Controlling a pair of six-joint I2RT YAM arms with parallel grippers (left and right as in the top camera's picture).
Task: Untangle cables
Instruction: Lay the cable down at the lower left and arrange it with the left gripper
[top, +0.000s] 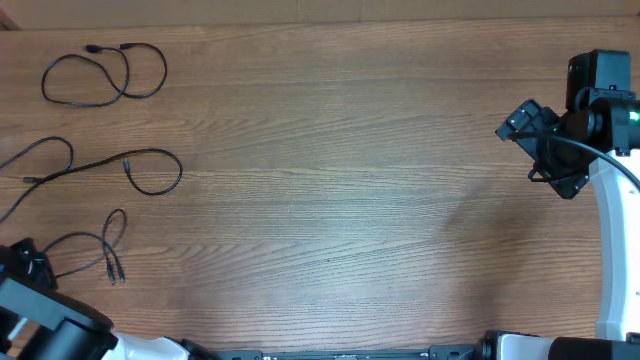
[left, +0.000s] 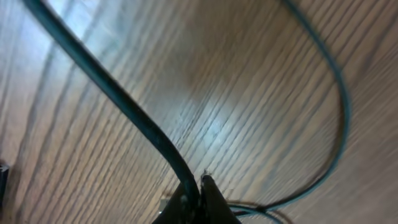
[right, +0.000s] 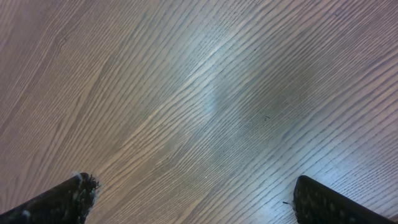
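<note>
– Surroundings, obstructions?
– Logging wood-grain table (top: 330, 180) under everything. Placing all three cords on the left side: top cable (top: 124, 88) looping near the far edge, middle cable (top: 100, 163) sprawling below it, bottom cable (top: 90, 236) curling nearest the left arm (top: 50, 320). Finding each lying apart from the others in the overhead view.
– Hidden or unclear bits?
– Losing the middle cable past the left frame edge. Losing most of the left arm in the near-left corner as well. Getting heavy blur in the left wrist view on the strand closest to the lens. Not managing to tell the gripped spot along the cord.
– Arm poses, tool states?
– Reading left gripper (left: 198, 190) as clenched, pinching the bottom cable between its tips. Tracing that strand up and left from the tips, then a thin loop curving over the wood to the right. Placing the left arm low, tips aimed toward the bottom cable. Reading right gripper (right: 194, 183) as spread wide, grasping nothing, hanging over bare wood. Placing right arm (top: 610, 200) at the right edge, well apart from every cable.
</note>
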